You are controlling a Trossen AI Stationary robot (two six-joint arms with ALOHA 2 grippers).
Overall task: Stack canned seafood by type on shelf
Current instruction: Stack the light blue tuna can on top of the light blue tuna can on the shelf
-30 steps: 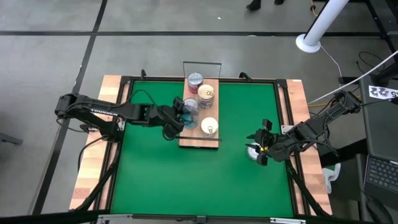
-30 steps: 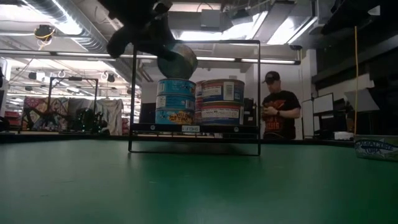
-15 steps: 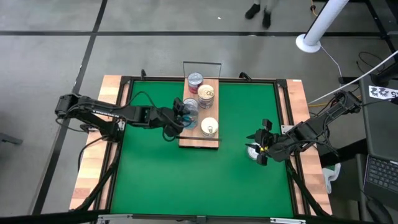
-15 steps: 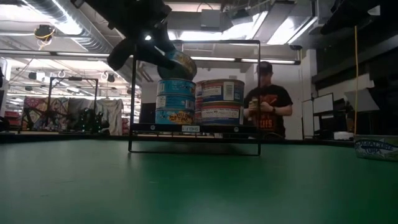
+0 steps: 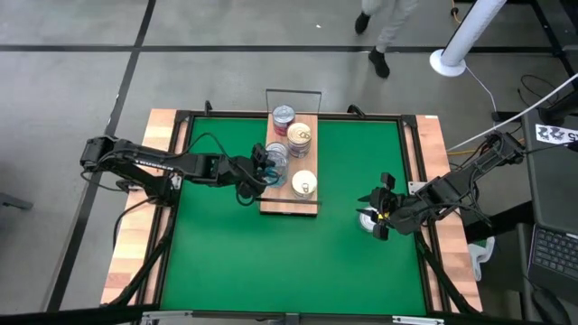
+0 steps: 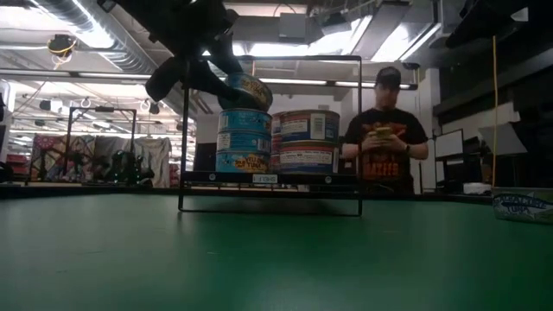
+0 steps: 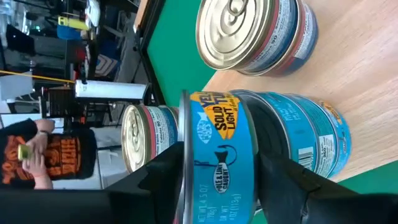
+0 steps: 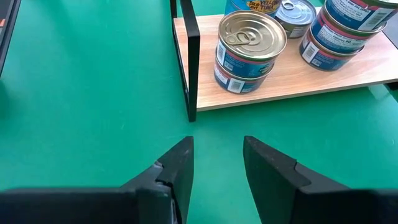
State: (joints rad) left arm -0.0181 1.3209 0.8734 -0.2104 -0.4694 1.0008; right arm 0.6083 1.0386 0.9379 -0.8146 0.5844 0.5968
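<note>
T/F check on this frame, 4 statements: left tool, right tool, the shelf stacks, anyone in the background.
1. The left tool has a blue-label tin between its fingers, over the blue stack. True.
2. The right tool grips a tin. False: nothing is between its fingers; it sits over bare green mat.
3. The shelf is empty. False: several tin stacks stand on it.
4. A person stands behind the table. True.
</note>
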